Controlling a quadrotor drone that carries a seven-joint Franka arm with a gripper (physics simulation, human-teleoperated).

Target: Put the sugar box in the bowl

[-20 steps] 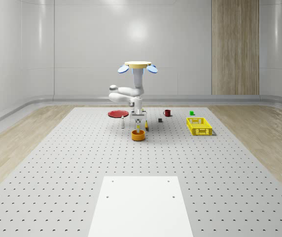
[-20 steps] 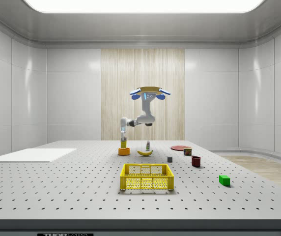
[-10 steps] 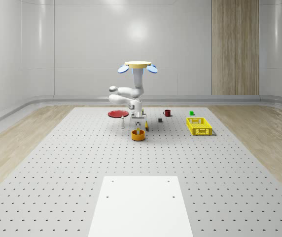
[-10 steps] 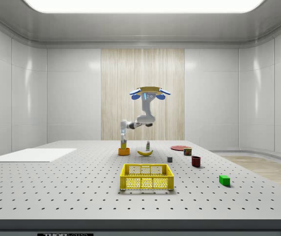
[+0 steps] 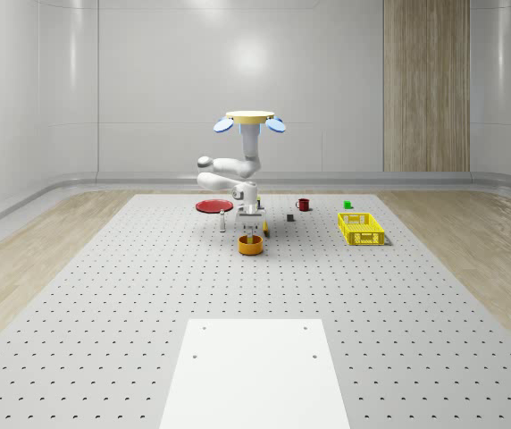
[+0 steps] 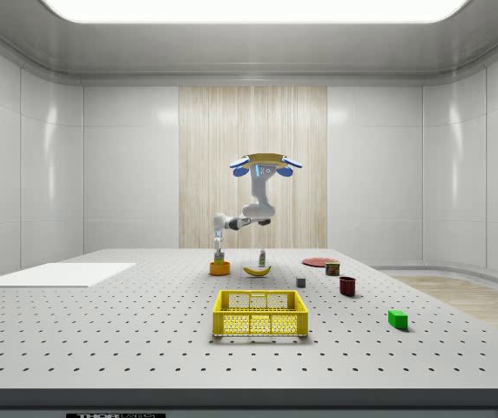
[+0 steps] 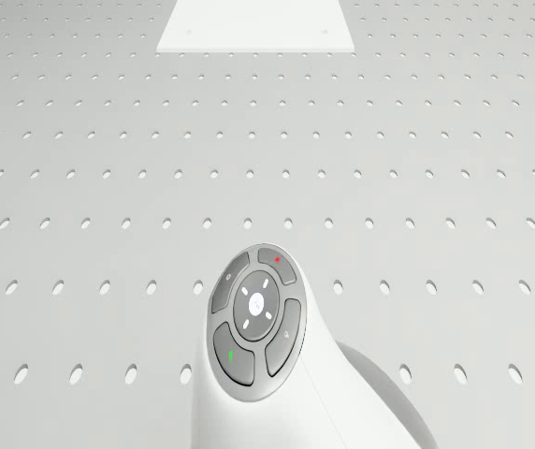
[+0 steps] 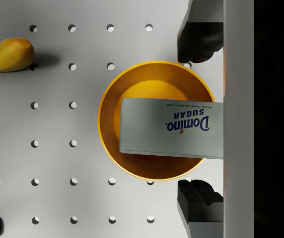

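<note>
1. I hover over the far middle of the perforated table (image 5: pixel 104 295), my drone body (image 5: pixel 250 121) well above the surface and my arm (image 5: pixel 227 170) folded down toward the orange bowl (image 5: pixel 250 245).
2. My tool (image 8: pixel 200 119) hangs directly above the bowl, pointing straight down; its two fingers (image 8: pixel 197 39) stand apart, one on each side of the sugar box (image 8: pixel 172 128), with a gap between each pad and the box.
3. The Domino sugar box stands in the bowl (image 8: pixel 113 144), upright, its narrow top end up, and fills most of the opening.
4. In the side view the tool (image 6: pixel 220 254) sits just above the bowl (image 6: pixel 220 268).
5. A banana (image 8: pixel 8 54) lies on the table near the bowl, apart from it.
6. Farther off stand a yellow crate (image 5: pixel 361 229), a red plate (image 5: pixel 213 206), a dark red mug (image 5: pixel 303 204) and a small green block (image 5: pixel 347 205).
7. A white panel (image 5: pixel 254 371) lies on the table's near end.
</note>
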